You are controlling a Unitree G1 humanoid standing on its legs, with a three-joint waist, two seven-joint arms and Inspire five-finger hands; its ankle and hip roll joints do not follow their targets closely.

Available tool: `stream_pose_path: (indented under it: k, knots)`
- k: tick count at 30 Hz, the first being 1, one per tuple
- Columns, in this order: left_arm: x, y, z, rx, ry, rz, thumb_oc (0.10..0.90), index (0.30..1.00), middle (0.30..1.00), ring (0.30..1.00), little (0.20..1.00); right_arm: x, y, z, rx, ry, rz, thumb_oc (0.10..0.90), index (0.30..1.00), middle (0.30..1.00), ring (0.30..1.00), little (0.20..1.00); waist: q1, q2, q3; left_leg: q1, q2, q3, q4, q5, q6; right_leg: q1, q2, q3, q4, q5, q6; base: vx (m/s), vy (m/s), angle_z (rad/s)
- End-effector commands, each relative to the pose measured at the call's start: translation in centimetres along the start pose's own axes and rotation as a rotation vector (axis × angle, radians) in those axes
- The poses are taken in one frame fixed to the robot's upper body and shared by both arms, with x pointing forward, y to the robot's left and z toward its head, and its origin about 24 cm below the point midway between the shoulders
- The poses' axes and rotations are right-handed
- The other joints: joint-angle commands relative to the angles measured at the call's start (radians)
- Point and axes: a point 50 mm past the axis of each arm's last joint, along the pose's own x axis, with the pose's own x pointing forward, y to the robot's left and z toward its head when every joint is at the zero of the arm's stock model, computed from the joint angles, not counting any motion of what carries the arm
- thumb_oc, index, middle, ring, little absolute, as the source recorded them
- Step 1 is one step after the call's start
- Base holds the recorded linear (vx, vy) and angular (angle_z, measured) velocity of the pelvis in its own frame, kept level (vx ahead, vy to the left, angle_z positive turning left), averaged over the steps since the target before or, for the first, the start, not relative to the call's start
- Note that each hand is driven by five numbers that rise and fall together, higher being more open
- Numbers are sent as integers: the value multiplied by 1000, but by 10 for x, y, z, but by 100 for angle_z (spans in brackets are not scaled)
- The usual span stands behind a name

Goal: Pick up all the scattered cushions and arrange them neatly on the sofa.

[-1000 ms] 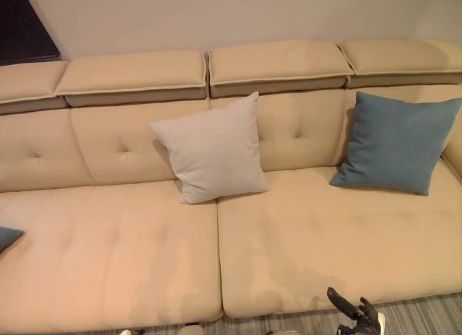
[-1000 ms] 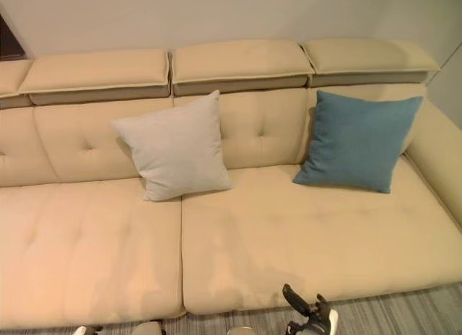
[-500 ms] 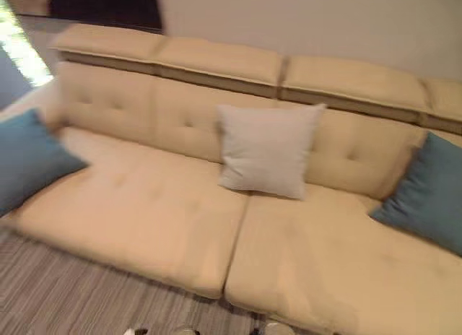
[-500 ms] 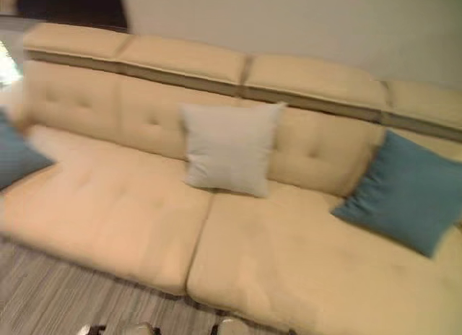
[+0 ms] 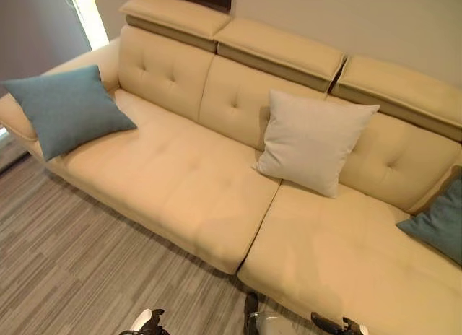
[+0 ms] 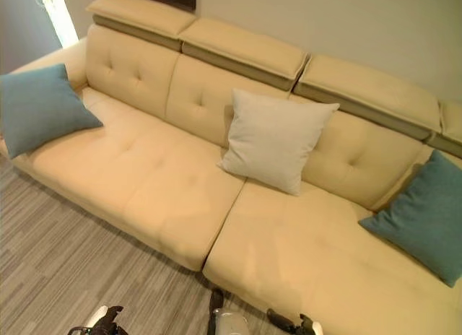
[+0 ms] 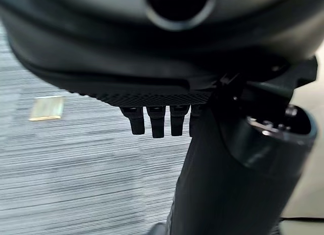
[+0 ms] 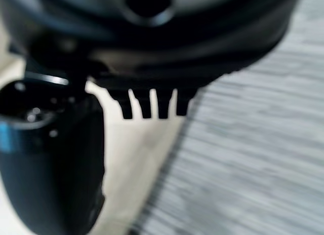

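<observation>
Both our hands hang low and empty: our left hand (image 7: 157, 121) shows straight, relaxed fingers over the striped carpet (image 5: 79, 255), and our right hand (image 8: 152, 106) likewise has its fingers loose and extended, holding nothing, by the front edge of the sofa (image 5: 180, 183).

We see three cushions already on the sofa. One blue cushion (image 5: 67, 110) leans over the armrest at our left end, tilted and hanging partly past the seat edge. A pale grey cushion (image 5: 314, 140) stands propped against the backrest near the seam between the two seat pads. Another blue cushion (image 6: 426, 216) rests against the back at our right end. We see no cushion lying on the carpet.

We judge these cushions light, soft and yielding, with a woven cover that should not slip. A grip on a corner or along one edge, pinching the fabric and some filling, should hold; a flat-handed push would only dent them. The left blue one looks the likeliest to need straightening.
</observation>
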Motion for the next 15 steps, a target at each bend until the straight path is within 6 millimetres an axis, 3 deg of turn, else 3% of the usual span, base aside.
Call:
stream_pose_path:
  k: [1,4,6,9,11,12,14,15]
  knots:
    - [3,17,-9,12,36,76,800,900,900,900,900,1,8,39,-14,-129,25,800,900,900,900,900,32,23,73,6,14,-22,-66,-21,24,51,23,108,49,-106,95,-332,23,-17]
    - [-1,17,-33,22,119,72,800,900,900,900,900,1,9,37,-77,-141,35,800,900,900,900,900,73,36,36,-12,34,-11,-79,9,23,148,16,103,148,-195,75,-219,-39,-10]
    - [-1,20,-37,-10,139,87,800,900,900,900,900,1,9,38,-113,-155,40,800,900,900,900,900,94,30,11,-36,36,-11,-76,27,22,217,10,122,159,-215,76,-220,-122,-13]
    - [1,24,-33,-47,125,109,800,900,900,900,900,0,11,42,-170,-187,52,800,900,900,900,900,111,17,-10,-75,34,-22,-62,44,19,264,13,172,158,-196,89,-209,-156,0]
    - [5,35,-18,-85,66,148,800,900,900,900,900,-1,14,50,-246,-244,67,800,900,900,900,900,125,-6,-15,-157,27,-51,-17,63,14,326,28,266,130,-202,96,-398,-288,42]
    - [9,43,5,-119,-13,178,800,900,900,900,900,-2,17,65,-325,-314,77,800,900,900,900,900,143,-16,-1,-234,45,-74,21,109,-2,346,71,337,93,-296,63,-513,-374,69]
    - [11,47,22,-112,-81,189,800,900,900,900,900,-4,18,78,-413,-385,73,800,900,900,900,900,166,-11,16,-292,62,-101,24,173,-20,353,103,325,48,-373,21,-375,-300,54]
    - [11,47,22,-112,-81,189,800,900,900,900,900,-4,18,79,-413,-386,73,800,900,900,900,900,164,-11,16,-294,62,-103,24,174,-21,352,104,323,49,-373,20,-275,-229,25]
